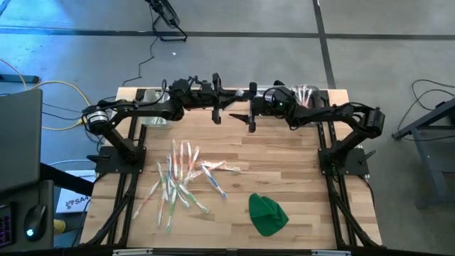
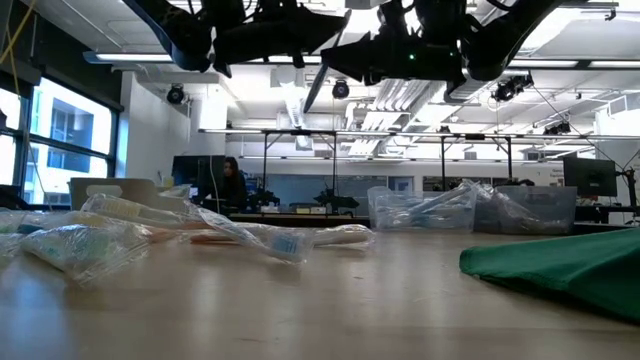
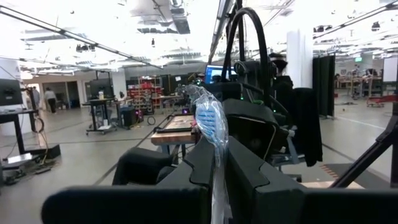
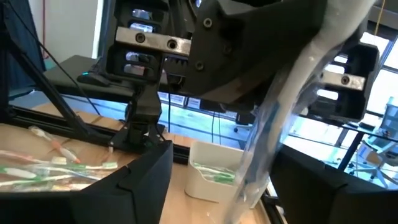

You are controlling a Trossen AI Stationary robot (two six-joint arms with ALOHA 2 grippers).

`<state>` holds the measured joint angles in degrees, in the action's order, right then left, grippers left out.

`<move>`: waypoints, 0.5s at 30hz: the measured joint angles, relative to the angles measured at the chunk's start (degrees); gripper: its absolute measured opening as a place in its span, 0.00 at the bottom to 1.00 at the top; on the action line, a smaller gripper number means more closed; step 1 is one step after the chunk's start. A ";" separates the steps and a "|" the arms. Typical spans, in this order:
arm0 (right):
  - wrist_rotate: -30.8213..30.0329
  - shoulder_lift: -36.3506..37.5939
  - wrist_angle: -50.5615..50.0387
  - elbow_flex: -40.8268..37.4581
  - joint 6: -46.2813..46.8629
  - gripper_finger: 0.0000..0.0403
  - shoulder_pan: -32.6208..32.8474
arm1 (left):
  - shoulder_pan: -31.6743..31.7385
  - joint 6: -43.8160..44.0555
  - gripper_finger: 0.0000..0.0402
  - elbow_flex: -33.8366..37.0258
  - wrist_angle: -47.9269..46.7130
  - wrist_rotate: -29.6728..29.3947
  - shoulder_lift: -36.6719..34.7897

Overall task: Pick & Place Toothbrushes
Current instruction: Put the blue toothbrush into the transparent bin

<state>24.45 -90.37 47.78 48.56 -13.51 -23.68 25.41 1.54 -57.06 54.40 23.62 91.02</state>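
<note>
High view shows you the left tool [image 1: 217, 108] pinching a wrapped toothbrush [image 1: 234, 114] between the right tool's [image 1: 251, 116] wide-apart fingers.

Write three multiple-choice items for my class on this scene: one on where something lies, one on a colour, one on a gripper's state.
1. Where is the green cloth?
A in a bin
B on the table, right of the toothbrush pile
C on the floor

2. What colour are the bristles of the held toothbrush?
A blue
B red
C black

3. On the left gripper, the fingers are:
A wide open, empty
B shut on the cloth
C shut on a toothbrush

Key:
1 B, the high view shows it lying alone there.
2 A, the left wrist view shows a blue head.
3 C, the fingers clamp its wrapped handle.
</note>
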 joint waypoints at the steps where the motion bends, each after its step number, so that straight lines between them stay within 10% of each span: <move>1: -0.58 0.00 0.12 0.00 -0.03 0.59 0.10 | 0.00 0.02 0.04 0.00 -0.10 0.05 0.00; 15: -3.54 0.00 0.59 0.00 -0.19 0.17 0.02 | 0.02 0.25 0.04 0.00 -0.47 1.44 0.00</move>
<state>20.91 -90.37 48.37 48.56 -13.69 -23.66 25.43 1.79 -57.06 53.93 25.06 91.02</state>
